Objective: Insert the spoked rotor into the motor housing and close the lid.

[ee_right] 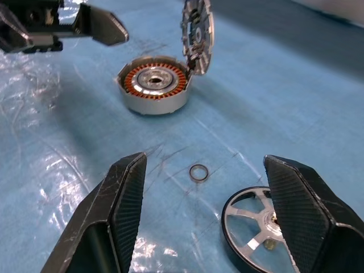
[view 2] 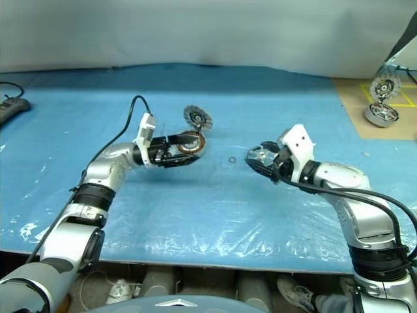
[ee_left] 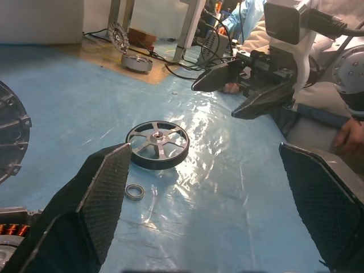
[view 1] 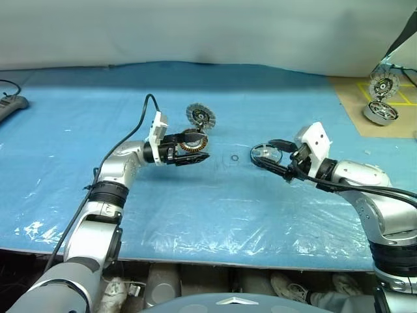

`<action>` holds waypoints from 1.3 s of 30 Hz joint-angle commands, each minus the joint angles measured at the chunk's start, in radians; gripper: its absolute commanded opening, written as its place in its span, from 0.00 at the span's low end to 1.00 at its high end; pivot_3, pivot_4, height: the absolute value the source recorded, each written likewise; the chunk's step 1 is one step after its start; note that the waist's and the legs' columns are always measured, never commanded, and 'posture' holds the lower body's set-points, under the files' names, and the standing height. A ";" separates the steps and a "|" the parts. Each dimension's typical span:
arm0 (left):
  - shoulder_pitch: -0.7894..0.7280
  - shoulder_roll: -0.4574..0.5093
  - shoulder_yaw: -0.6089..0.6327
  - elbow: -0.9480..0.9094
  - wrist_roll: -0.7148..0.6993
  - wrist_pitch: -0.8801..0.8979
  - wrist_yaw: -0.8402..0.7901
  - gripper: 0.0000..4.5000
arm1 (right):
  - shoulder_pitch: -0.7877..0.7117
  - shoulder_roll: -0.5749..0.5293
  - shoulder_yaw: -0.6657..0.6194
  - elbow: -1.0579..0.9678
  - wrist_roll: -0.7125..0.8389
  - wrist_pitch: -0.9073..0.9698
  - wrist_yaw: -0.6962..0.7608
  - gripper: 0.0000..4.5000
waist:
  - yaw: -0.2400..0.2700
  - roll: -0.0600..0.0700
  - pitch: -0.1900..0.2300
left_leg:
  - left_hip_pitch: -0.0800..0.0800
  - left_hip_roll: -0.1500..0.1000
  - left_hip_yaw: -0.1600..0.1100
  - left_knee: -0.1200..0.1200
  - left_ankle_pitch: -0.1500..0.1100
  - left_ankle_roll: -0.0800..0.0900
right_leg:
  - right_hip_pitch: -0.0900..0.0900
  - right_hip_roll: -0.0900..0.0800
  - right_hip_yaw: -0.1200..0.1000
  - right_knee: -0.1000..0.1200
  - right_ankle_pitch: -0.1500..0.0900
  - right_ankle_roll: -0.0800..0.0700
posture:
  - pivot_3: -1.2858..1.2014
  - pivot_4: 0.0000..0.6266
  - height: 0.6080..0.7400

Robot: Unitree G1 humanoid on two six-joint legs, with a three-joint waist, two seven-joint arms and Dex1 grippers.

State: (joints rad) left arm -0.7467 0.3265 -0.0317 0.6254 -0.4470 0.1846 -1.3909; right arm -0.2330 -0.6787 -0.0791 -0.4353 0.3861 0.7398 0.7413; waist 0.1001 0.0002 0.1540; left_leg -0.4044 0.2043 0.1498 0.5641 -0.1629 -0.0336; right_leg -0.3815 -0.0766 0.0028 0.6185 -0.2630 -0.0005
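The spoked rotor [ee_left: 157,144] lies flat on the blue plastic-covered table, spokes up. My right gripper [ee_right: 205,159] hangs open just above it and holds nothing; the rotor shows beside one of its fingers [ee_right: 301,216]. The motor housing [ee_right: 154,85], with its copper coils showing, stands further left. Its lid [ee_right: 197,31] is tilted up at the back. My left gripper [ee_left: 205,153] is open and empty, level, raised in front of the housing and pointing toward the right gripper. The housing is beside its fingers, not between them.
A small metal ring [view 1: 233,158] lies on the table between housing and rotor. A second motor with its lid open [view 1: 381,111] sits on a tan board at the far right. A black device [view 1: 10,104] is at the left edge. A person's hand [ee_left: 347,133] rests beyond the right arm.
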 commanded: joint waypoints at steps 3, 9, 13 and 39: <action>-0.048 0.022 0.024 0.077 0.037 -0.078 -0.020 0.99 | 0.002 -0.022 0.014 -0.026 -0.010 -0.031 0.004 0.77 | 0.001 0.000 0.000 | 0.000 0.000 0.000 0.000 0.000 0.000 | 0.000 0.000 0.000 0.000 0.000 0.001 | 0.52 0.24 1.00; -0.028 0.044 0.047 0.123 0.056 -0.105 0.000 0.99 | -0.031 0.028 0.074 0.011 -0.061 -0.064 -0.055 0.77 | -0.001 0.000 0.000 | 0.000 0.000 0.000 -0.001 0.000 0.000 | 0.000 0.000 0.000 0.000 0.000 0.000 | 0.52 0.24 1.00; -0.044 0.054 0.060 0.182 0.088 -0.159 0.024 0.99 | -0.057 0.047 0.109 0.028 -0.083 -0.075 -0.069 0.77 | -0.001 0.000 0.000 | 0.000 0.000 0.000 0.000 0.000 0.000 | -0.001 0.000 0.000 0.000 0.000 0.000 | 0.52 0.24 1.00; -0.142 0.047 0.073 0.289 0.172 -0.158 -0.079 0.99 | 0.061 0.010 0.075 -0.027 -0.068 -0.088 -0.046 0.77 | 0.008 -0.003 0.002 | 0.000 0.000 0.000 -0.001 0.000 0.000 | -0.001 0.000 -0.001 0.000 0.000 0.000 | 0.52 0.24 1.00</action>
State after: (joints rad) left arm -0.9054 0.3667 0.0355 0.9464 -0.2705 0.0476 -1.4746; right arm -0.1635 -0.6654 0.0239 -0.4310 0.3137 0.6662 0.7056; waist 0.1080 -0.0026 0.1560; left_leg -0.4047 0.2044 0.1496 0.5629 -0.1630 -0.0340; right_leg -0.3822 -0.0767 0.0024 0.6182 -0.2628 -0.0001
